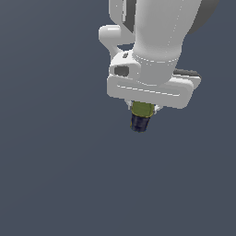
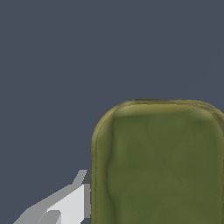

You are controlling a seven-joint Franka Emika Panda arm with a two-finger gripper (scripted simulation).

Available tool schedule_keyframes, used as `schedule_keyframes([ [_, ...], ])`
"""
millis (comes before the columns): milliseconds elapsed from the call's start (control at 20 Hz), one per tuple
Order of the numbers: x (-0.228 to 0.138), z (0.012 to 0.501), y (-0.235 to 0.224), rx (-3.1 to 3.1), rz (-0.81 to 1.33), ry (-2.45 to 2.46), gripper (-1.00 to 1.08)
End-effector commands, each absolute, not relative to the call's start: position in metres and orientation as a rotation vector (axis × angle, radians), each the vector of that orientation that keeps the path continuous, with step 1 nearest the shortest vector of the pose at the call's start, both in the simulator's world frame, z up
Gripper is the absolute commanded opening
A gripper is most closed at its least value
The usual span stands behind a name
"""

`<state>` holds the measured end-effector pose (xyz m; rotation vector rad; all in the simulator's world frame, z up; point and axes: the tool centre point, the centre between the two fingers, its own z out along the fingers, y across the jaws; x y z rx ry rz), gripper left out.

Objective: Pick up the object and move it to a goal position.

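Observation:
The object (image 1: 139,117) is a small can with an olive-green top and a dark navy body. In the exterior view it pokes out from under the white hand of my gripper (image 1: 143,109), which covers its upper part. In the wrist view the can's olive-green top (image 2: 159,166) fills much of the picture, very close to the camera. One grey-white finger (image 2: 70,203) lies against the can's side; the other finger is out of the picture. The gripper looks shut on the can. I cannot tell whether the can rests on the floor or hangs above it.
A flat, dark grey-blue floor (image 1: 55,175) lies all around. The white arm (image 1: 161,32) rises from the hand toward the top of the exterior view. No goal marker shows.

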<state>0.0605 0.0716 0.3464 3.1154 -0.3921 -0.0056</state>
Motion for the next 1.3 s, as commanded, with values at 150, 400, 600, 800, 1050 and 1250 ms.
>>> schedule_keyframes([
  [150,0.064,0.396,0.087,3.116,0.000,-0.393,-1.00],
  [400,0.066,0.427,0.097,3.116,0.000,-0.393,-1.00],
  [600,0.068,0.446,0.104,3.117,0.000,-0.393,-1.00],
  [800,0.070,0.458,0.108,3.117,0.000,-0.393,-1.00],
  [1050,0.071,0.467,0.111,3.117,0.000,-0.393,-1.00],
  [1250,0.072,0.470,0.112,3.117,0.000,-0.393,-1.00],
])
